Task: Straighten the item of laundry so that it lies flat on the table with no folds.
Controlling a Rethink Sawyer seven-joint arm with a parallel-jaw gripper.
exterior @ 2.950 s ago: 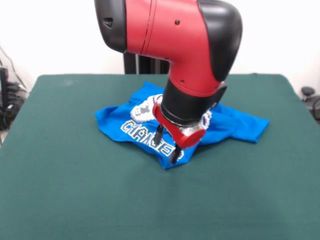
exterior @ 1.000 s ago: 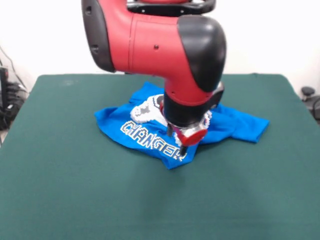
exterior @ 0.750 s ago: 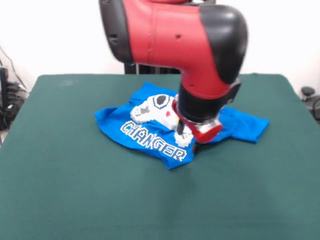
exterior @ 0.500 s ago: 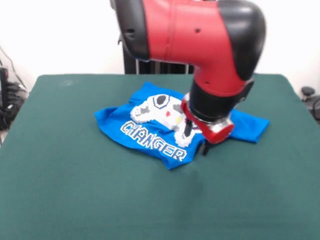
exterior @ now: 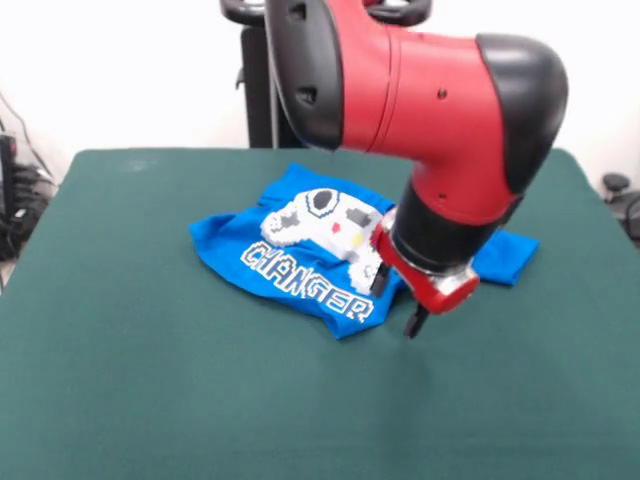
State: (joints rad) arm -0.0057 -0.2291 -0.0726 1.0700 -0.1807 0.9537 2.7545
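Note:
The item of laundry [exterior: 290, 255], a bright blue T-shirt, lies crumpled at the middle of the table [exterior: 150, 380]. Its white controller print [exterior: 325, 215] and the letters "CHANGER" face up, and a folded corner points toward the near edge. One sleeve [exterior: 505, 257] sticks out to the right, behind the arm. My gripper [exterior: 396, 301] hangs just right of the folded corner, over the shirt's edge. It is open and its two dark fingers [exterior: 412, 322] hold nothing. The red and black wrist hides the shirt's right middle part.
Dark green cloth surrounds the shirt on all sides. Cables [exterior: 15, 190] hang off the left edge of the table, and a dark object [exterior: 620, 195] sits beyond the right edge. A black column [exterior: 255, 90] stands behind the table.
The arm has swung to the right, carrying the gripper from above the lettering to the shirt's near edge. Most of the print now shows. The shirt's shape looks unchanged.

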